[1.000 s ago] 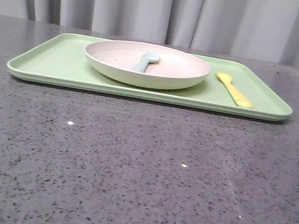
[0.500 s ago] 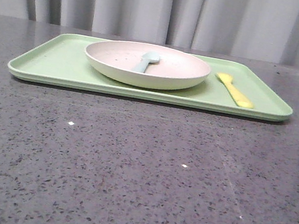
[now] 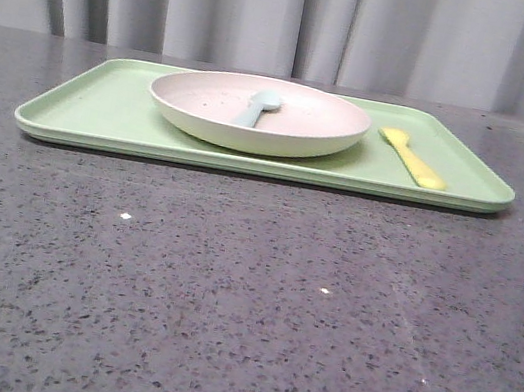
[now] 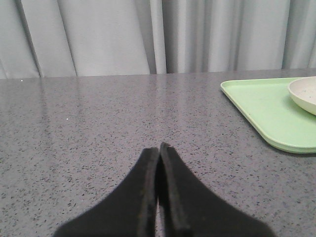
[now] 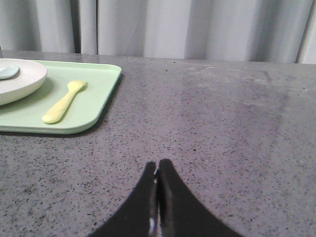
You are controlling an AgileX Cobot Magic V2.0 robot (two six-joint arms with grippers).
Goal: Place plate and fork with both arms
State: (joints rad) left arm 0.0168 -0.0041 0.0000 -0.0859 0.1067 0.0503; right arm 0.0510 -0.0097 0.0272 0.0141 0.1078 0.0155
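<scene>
The plate [image 3: 258, 114], pinkish-cream inside, sits on the light green tray [image 3: 105, 107] near its middle. A light blue-grey spoon [image 3: 257, 107] lies inside the plate. The yellow fork [image 3: 412, 158] lies on the tray to the right of the plate. The plate's edge shows in the left wrist view [image 4: 305, 95]. The right wrist view shows the fork [image 5: 63, 102] and the plate [image 5: 22, 79]. My left gripper [image 4: 158, 146] is shut and empty over bare table, left of the tray. My right gripper [image 5: 157, 163] is shut and empty over bare table, right of the tray. Neither gripper shows in the front view.
The tray [image 4: 261, 108] lies across the far half of a dark speckled table [image 3: 245, 295]. A grey curtain [image 3: 294, 14] hangs behind the table. The tray's right corner shows in the right wrist view [image 5: 96, 98].
The tray, plate and fork have shifted very slightly to the right in the front view. Nothing was taken hold of.
</scene>
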